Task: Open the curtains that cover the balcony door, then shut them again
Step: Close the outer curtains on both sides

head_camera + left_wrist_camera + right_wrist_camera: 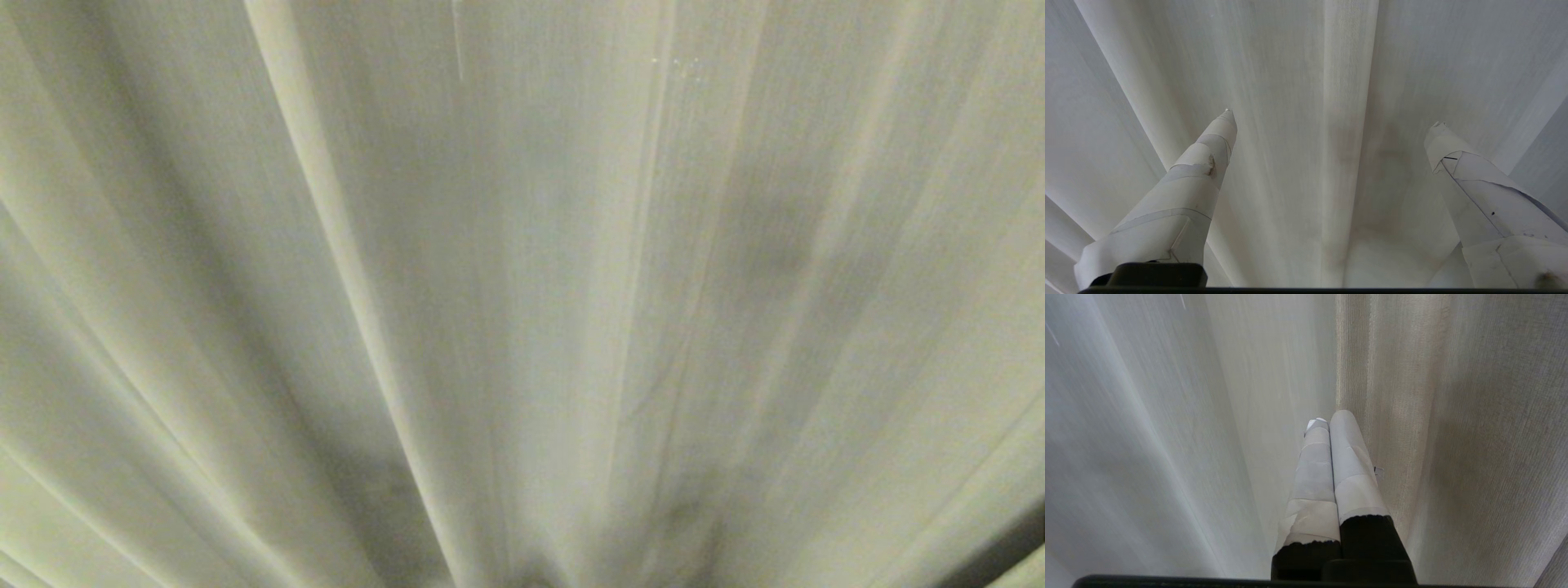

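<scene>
Curtains (pixel 522 269) fill every view, cream pleats hanging straight and close in front of the robot. Left hand (pixel 1331 118) faces the fabric with its taped fingers (pixel 1208 155) spread wide, gripping nothing. Right hand (pixel 1329 420) points at a pleat, fingers pressed together and empty.

you are looking at one kind of thing only: the curtains (pixel 522 294), cream pleated fabric filling all three views. how many panels are hanging cannot be told. you are also seeing two grippers, left gripper (pixel 1331 118) and right gripper (pixel 1327 418).
</scene>
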You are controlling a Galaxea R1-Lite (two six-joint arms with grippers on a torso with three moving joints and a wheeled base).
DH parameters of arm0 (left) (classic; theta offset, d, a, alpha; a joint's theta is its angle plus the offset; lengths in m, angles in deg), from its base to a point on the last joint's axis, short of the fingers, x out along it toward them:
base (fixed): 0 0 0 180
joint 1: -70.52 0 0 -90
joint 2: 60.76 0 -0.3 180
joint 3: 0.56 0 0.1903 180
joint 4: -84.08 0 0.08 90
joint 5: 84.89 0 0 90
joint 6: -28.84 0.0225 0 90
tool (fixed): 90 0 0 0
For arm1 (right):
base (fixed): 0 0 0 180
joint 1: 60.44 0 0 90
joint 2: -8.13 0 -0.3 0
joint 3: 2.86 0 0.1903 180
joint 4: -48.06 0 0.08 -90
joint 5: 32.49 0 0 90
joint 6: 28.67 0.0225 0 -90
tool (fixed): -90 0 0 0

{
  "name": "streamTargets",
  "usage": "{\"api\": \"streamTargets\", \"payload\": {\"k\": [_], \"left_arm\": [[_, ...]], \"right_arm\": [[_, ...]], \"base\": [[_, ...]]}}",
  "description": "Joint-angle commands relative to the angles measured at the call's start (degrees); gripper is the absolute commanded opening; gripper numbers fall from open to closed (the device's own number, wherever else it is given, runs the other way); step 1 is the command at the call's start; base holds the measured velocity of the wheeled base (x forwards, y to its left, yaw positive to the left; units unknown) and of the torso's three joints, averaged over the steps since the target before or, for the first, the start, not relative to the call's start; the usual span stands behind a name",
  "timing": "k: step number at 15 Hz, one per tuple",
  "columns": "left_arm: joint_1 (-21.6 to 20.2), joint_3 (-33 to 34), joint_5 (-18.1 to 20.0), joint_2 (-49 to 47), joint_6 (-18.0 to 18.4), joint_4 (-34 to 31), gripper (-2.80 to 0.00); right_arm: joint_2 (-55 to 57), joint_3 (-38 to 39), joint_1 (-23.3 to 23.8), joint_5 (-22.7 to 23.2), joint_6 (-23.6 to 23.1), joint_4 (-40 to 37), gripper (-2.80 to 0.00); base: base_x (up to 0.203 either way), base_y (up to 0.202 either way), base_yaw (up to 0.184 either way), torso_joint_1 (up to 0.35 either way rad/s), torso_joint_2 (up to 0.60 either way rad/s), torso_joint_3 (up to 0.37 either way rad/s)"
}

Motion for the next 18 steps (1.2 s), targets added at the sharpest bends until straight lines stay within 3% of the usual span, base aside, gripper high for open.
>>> {"api": "streamTargets", "payload": {"k": [1, 10, 14, 18], "left_arm": [[0.0, 0.0, 0.0, 0.1, 0.0, 0.1, 0.00], [0.0, 0.0, 0.0, 0.1, -0.1, 0.1, 0.00], [0.0, 0.0, 0.0, 0.1, -0.1, 0.1, 0.00], [0.0, 0.0, 0.0, 0.1, -0.1, 0.1, 0.00]], "right_arm": [[0.9, -0.5, 0.0, -0.1, 0.0, -0.6, -2.80], [0.8, 0.0, 0.0, 0.0, 0.1, -0.7, -2.80], [0.8, -0.1, 0.0, 0.1, 0.1, -0.7, -2.80], [1.1, -1.2, -0.1, 0.0, 0.1, -0.6, -2.80]], "base": [[0.000, 0.000, 0.000, 0.000, 0.00, 0.000], [0.000, 0.000, 0.000, 0.000, 0.00, 0.000], [-0.129, 0.000, 0.000, 0.000, 0.00, 0.005], [0.000, 0.000, 0.000, 0.002, 0.00, -0.001]]}}
